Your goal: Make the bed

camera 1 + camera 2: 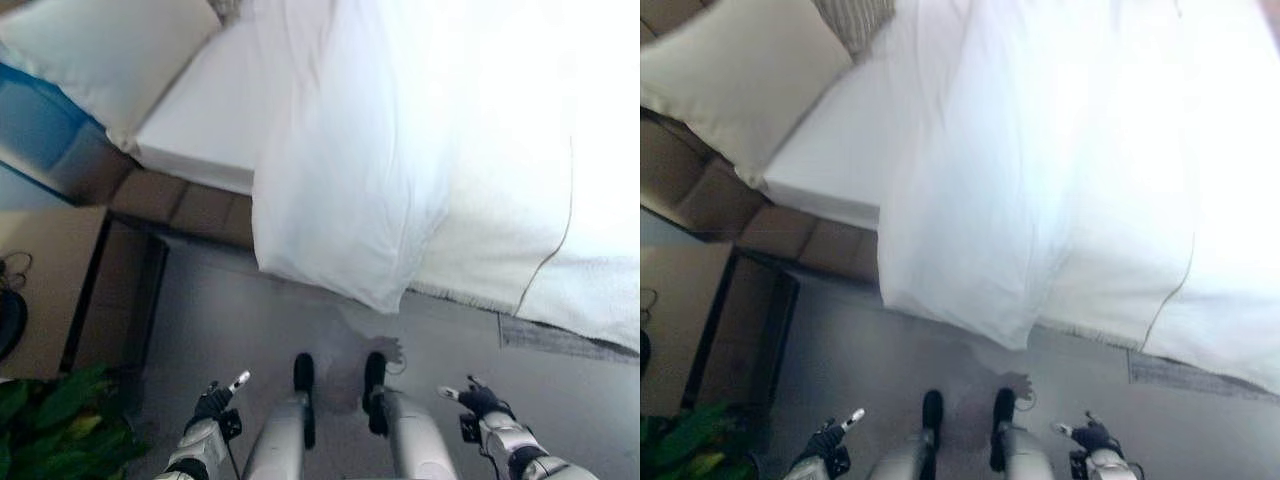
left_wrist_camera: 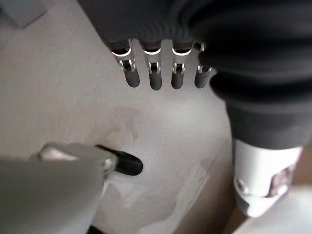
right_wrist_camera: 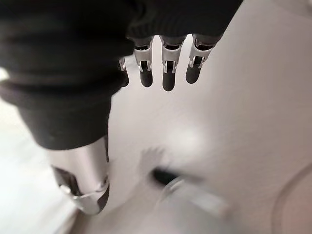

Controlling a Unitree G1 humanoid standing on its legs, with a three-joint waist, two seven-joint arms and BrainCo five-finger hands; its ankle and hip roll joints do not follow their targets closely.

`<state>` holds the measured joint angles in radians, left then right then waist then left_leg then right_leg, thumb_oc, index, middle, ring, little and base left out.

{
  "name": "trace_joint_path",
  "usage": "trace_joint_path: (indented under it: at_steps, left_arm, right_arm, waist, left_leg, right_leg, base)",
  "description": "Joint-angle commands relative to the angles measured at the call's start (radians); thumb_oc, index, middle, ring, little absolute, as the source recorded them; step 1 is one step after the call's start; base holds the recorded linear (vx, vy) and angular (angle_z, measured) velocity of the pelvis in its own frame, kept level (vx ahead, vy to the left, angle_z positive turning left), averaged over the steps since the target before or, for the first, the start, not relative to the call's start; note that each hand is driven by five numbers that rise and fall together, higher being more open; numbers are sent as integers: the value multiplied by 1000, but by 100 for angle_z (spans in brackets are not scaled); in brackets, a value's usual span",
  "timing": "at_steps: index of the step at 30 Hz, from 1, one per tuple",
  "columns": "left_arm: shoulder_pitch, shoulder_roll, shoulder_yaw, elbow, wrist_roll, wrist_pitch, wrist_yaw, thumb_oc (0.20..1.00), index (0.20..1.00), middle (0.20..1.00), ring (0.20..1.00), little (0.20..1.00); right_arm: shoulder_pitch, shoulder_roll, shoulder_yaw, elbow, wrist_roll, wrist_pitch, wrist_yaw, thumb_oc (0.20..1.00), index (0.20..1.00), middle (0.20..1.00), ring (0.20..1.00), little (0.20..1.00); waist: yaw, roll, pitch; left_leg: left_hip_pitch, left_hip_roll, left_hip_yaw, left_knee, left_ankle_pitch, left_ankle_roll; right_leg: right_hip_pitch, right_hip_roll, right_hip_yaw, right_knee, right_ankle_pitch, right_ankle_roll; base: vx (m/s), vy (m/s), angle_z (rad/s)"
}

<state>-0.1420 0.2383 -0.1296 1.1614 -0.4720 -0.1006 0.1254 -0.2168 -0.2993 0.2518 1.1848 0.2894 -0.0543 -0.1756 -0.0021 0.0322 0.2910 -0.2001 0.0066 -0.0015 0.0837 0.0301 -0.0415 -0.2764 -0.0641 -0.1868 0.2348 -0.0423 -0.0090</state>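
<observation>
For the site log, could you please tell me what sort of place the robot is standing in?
Most likely a bedroom: a bed with a white duvet hanging over its side, a pillow at its head, and a potted plant on the grey floor.

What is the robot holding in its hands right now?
Nothing. The left hand and the right hand hang low over the floor, fingers straight and empty. The duvet on the bed is not touched.
</observation>
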Motion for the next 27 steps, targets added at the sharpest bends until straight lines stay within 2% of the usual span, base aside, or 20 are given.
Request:
trace_joint_path:
  at_steps: [1,4,5,6,9,14,27]
  left_arm:
    - [-12,30,3,11,156,2,-28,1000,1000,1000,1000,1000]
    - [17,49,-24,25,297,9,-39,1000,1000,1000,1000,1000]
    - [18,48,-24,25,297,9,-39,1000,1000,1000,1000,1000]
    - [37,58,-31,37,370,14,-31,1000,1000,1000,1000,1000]
    - [51,71,-72,50,499,14,-16,1000,1000,1000,1000,1000]
    - [80,49,-60,83,514,28,-16,1000,1000,1000,1000,1000]
    - [85,-8,-118,101,541,37,-80,1000,1000,1000,1000,1000]
  right_arm:
    - [7,-60,24,-32,-114,11,44,1000,1000,1000,1000,1000]
    - [43,-62,25,-17,-176,22,69,1000,1000,1000,1000,1000]
    - [43,-62,25,-17,-176,22,69,1000,1000,1000,1000,1000]
    - [72,-61,26,-7,-210,27,82,1000,1000,1000,1000,1000]
    - [108,-57,18,21,-244,31,90,1000,1000,1000,1000,1000]
    - [150,-30,7,41,-254,39,96,1000,1000,1000,1000,1000]
    - [154,21,61,57,-282,46,135,1000,1000,1000,1000,1000]
  waist:
    - [-1,-23,3]
    - [-5,-30,-63]
    - [-5,-30,-62]
    - [-5,-34,-106]
    - [-11,-41,-156]
    - [-16,-45,-195]
    - [-22,-52,-219]
  left_leg:
    - [38,-52,17,8,13,-6]
    - [107,-46,28,-27,2,-1]
    - [110,-46,29,-28,2,-1]
    - [153,-45,38,-58,-4,5]
    - [206,-43,56,-103,-8,5]
    - [264,-38,78,-171,4,8]
    - [294,-39,95,-171,-17,12]
  right_leg:
    - [147,24,0,-132,18,71]
    - [209,31,8,-173,29,78]
    - [211,32,9,-174,29,78]
    - [249,37,18,-206,40,85]
    - [293,43,29,-254,58,96]
    - [327,51,38,-269,62,103]
    - [365,53,56,-308,72,107]
  base:
    - [98,-49,-6]
    - [95,-8,-5]
    - [115,23,-7]
    - [127,30,-7]
    - [102,40,-8]
    - [39,42,-16]
    - [4,7,-4]
